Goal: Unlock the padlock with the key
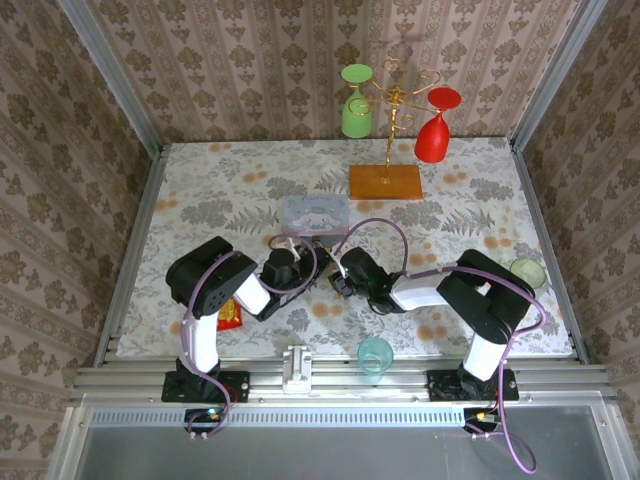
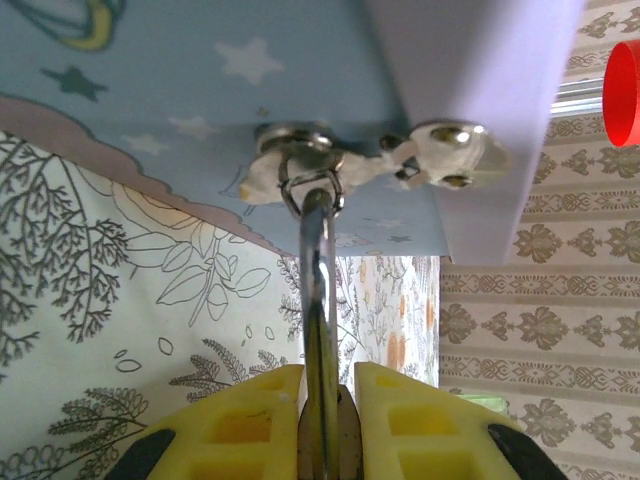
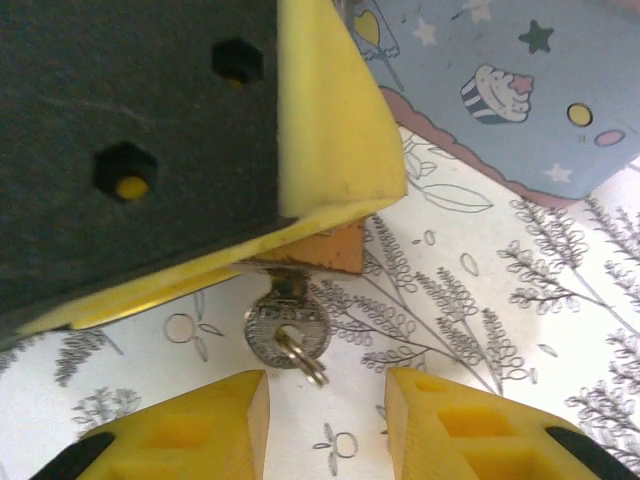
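Padlock [image 3: 325, 250] on the tin hasp, key inserted; left gripper [image 2: 328, 385] clamped on it, right gripper [image 3: 325, 385] parted below.

Hangs by its thin silvery shackle [image 2: 318, 290] from the ring of the hasp [image 2: 300, 165] on the pale blue tin [image 1: 315, 213], at 6 o'clock of the tin in the top view. Held by the left gripper, yellow pads [image 3: 330, 120] closed tight on the padlock, brass body showing under one pad. Carries the key [image 3: 287, 333] in its underside, round head at 6 o'clock of the body, small split ring [image 3: 312, 368] at 5 o'clock of the head. Flanked by the right gripper's fingertips at 7 and 4 o'clock of the key, jaws apart, clear of it, gripping nothing. Farther out from the tin: orange-red packet [image 1: 230, 315] at 7 o'clock, teal glass [image 1: 375, 355] at 5 o'clock, glass rack [image 1: 385, 182] at 1 to 2 o'clock.
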Controlling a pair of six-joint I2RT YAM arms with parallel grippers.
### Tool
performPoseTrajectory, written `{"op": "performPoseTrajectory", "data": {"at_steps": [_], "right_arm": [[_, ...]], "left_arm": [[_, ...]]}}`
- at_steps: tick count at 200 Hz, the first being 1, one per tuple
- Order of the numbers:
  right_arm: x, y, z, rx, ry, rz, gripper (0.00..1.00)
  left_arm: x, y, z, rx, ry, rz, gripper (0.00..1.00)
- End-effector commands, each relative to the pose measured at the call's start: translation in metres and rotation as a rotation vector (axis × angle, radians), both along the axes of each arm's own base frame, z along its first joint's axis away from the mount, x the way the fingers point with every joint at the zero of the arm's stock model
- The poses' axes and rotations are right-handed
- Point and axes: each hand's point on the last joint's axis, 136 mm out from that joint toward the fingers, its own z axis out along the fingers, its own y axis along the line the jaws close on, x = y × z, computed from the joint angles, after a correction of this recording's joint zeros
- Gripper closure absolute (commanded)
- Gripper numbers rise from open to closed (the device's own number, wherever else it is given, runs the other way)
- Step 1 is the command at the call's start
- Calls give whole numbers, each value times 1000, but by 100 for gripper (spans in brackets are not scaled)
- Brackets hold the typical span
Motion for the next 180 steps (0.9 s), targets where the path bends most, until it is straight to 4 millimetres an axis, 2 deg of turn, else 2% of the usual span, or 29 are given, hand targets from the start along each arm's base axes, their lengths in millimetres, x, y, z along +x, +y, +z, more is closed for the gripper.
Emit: {"op": "performPoseTrajectory", "data": {"at_steps": [1, 39, 90, 115, 140, 180], "right_arm": [[13, -7, 4, -104, -105, -34, 63], [17, 3, 15, -218, -205, -37, 67], [18, 13, 14, -164, -198, -28, 78], [13, 16, 12, -139, -171, 4, 80], [7, 14, 12, -32, -108, 16, 86], [7, 9, 12, 221, 37, 19, 87]], "left_arm": [[-4, -5, 17, -47, -24, -23, 93], [-11, -10, 10, -45, 2, -39, 93], [-13, -12, 9, -49, 10, -45, 93], [-14, -11, 9, -47, 10, -47, 93], [-15, -9, 8, -42, 10, -44, 93], [-15, -11, 14, -55, 2, -51, 92]]}}
